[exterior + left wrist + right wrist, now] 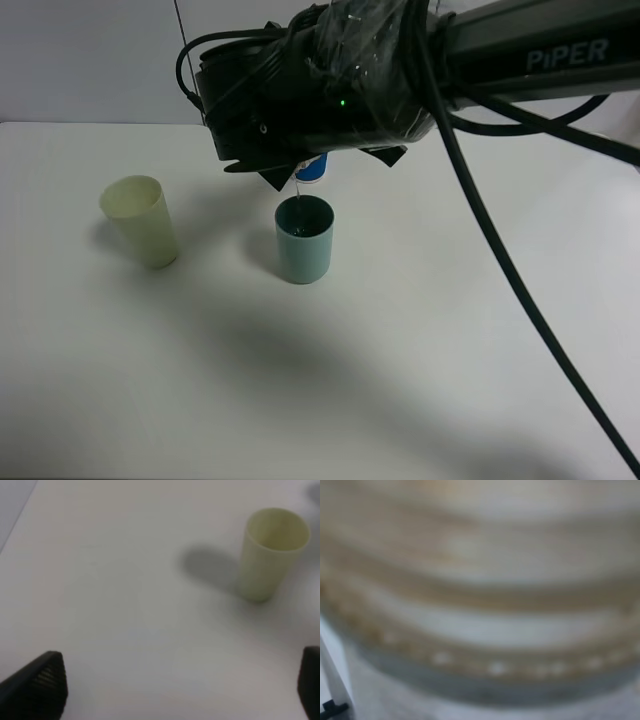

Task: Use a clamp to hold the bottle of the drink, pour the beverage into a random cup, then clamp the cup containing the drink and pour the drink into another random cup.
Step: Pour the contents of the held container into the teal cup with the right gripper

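Observation:
My right arm reaches across the middle of the exterior view and hides the bottle there. Its gripper is shut on the bottle, which fills the right wrist view as a blur. Brown bands of the beverage show inside it. A thin stream falls from under the wrist into the teal-green cup standing directly below. The pale yellow-green cup stands upright to the left. My left gripper is open with nothing between its fingers, a little way from that cup.
A blue-sleeved cup peeks out behind the teal cup, mostly covered by the arm. A black cable hangs from the right arm across the right side. The white table stretches toward the front.

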